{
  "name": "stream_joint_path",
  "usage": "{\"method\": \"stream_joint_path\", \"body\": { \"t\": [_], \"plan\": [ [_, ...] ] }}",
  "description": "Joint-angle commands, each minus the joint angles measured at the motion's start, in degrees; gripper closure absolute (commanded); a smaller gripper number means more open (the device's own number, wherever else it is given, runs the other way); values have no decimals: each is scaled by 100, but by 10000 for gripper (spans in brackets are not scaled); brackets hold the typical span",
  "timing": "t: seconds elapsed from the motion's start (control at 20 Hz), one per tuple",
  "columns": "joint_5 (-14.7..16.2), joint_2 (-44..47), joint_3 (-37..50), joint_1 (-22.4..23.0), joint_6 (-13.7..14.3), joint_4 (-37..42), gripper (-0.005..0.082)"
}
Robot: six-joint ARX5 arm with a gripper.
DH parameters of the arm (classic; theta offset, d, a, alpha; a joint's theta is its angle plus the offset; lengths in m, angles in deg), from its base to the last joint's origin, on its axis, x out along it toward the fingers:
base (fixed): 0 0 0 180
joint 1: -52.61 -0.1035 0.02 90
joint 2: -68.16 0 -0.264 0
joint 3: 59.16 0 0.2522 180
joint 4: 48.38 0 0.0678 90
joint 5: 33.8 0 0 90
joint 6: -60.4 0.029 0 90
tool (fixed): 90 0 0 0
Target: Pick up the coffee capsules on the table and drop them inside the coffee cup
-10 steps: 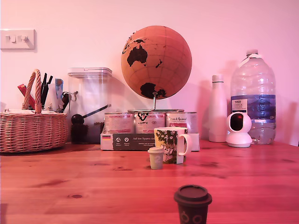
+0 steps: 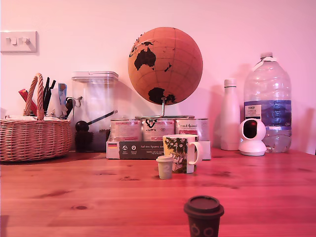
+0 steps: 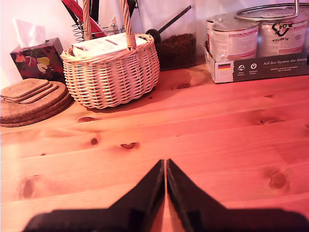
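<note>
We see end effector (image 3: 166,166) only in wrist view: fingers pressed together, nothing between them, low over bare table (image 3: 217,140), aimed toward wicker basket (image 3: 110,72). No capsule in that view. Exterior view shows cream capsule (image 2: 164,166) upright, just beside mug (image 2: 181,153) on exterior view's left; dark capsule (image 2: 203,215) upright, well apart, nearest camera. Arm absent there. Our judgement: swing toward capsule, spread fingers before descent, grip below rim, keep it upright. Cork coasters (image 3: 29,99) and tissue box (image 3: 36,60) appear only at wrist.
</note>
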State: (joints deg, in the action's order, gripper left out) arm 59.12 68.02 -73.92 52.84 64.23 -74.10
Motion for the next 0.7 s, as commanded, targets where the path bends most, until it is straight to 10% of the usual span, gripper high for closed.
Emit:
{"method": "stream_joint_path", "body": {
  "t": [0.0, 0.35, 0.65],
  "plan": [
    [92, -24, 96, 4, -203, 149, 781],
    [415, -24, -92, 4, -846, 741, 788],
    [1298, 2, -175, 107, -988, 732, 788]
  ]
}}
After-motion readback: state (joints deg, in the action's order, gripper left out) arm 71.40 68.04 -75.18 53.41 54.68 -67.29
